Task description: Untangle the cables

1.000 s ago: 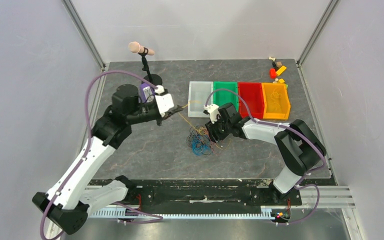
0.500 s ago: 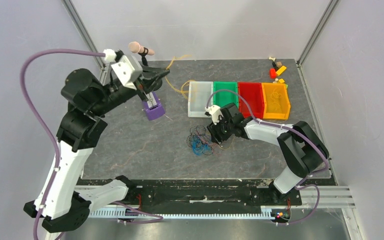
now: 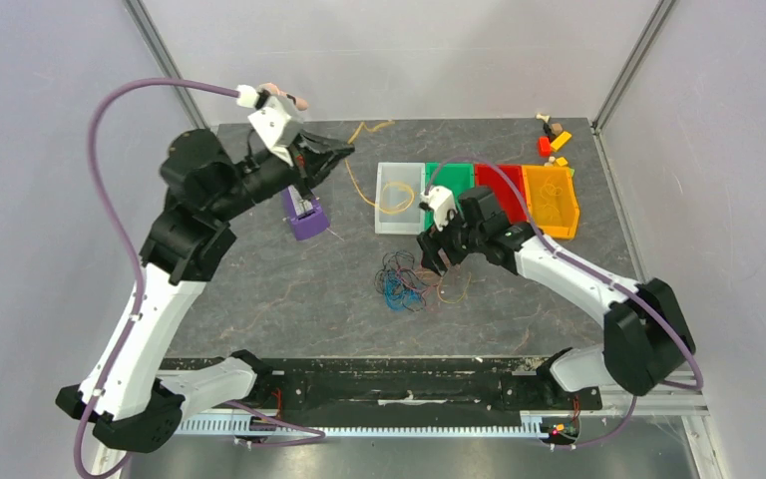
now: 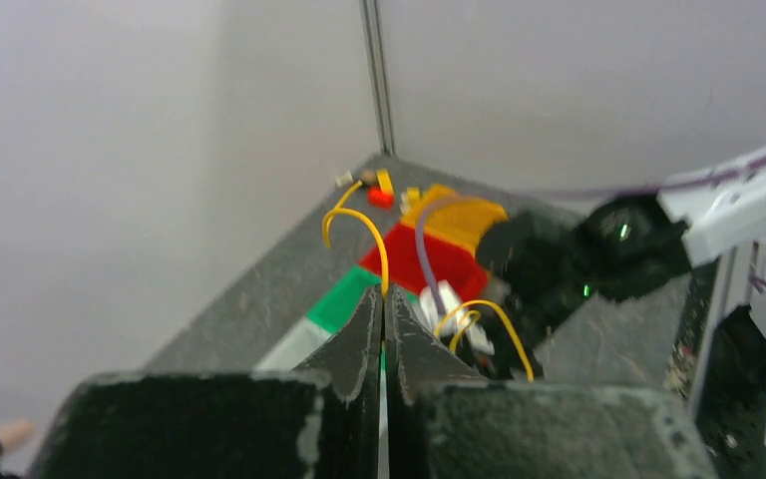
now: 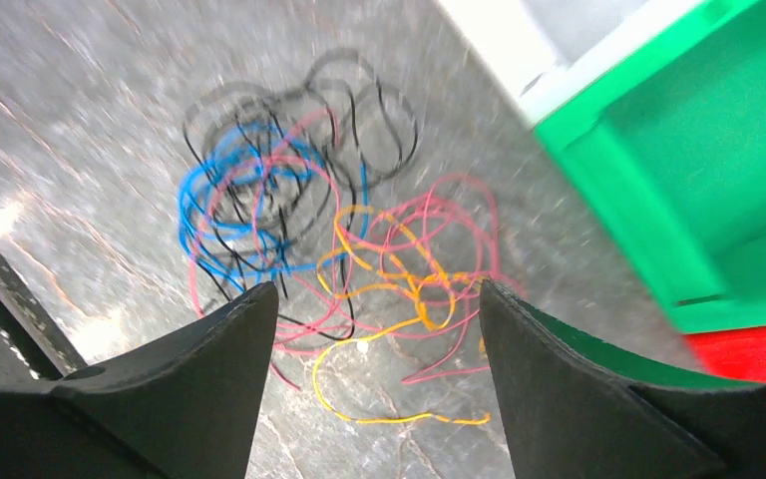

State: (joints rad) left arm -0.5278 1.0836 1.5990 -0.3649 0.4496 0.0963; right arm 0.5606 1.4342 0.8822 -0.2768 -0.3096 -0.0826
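**Top view.** There are 2 arms. The left gripper [image 3: 337, 155] is raised over the back left of the table [image 3: 269, 289] and clenched on 1 yellow cable [image 3: 396, 211]. That cable trails right, and a loop of it lies in the clear bin [image 3: 400, 229]. This is the first of 4 bins in a row, followed by the green bin [image 3: 449, 172], the red bin [image 3: 511, 185] and the orange bin [image 3: 551, 205].

The tangle of cables [image 3: 404, 282] lies on the table just in front of the clear and green bins, near the middle. The right gripper [image 3: 435, 261] hangs at its right edge. 1 purple block [image 3: 305, 220] stands left of the bins, under the left arm. A few small toys [image 3: 553, 135] sit in the back right corner. Bare table spreads left of the tangle and in front of it to the near edge. Walls close the other 3 sides.

**Left wrist view.** The 2 fingers [image 4: 359, 339] are pressed together, and the yellow cable [image 4: 371, 228] rises from between them and curls over. The bins lie beyond, blurred.

**Right wrist view.** The 2 fingers [image 5: 219, 349] stand wide apart and grasp nothing. The tangle [image 5: 279, 220] lies below and between them in 4 colours: blue, black, pink-red and yellow-orange. How many strands there are of each cannot be told. Its right loops lie near the green bin's [image 5: 678, 190] wall but apart from it. A corner of the red bin [image 5: 758, 349] shows beside that.
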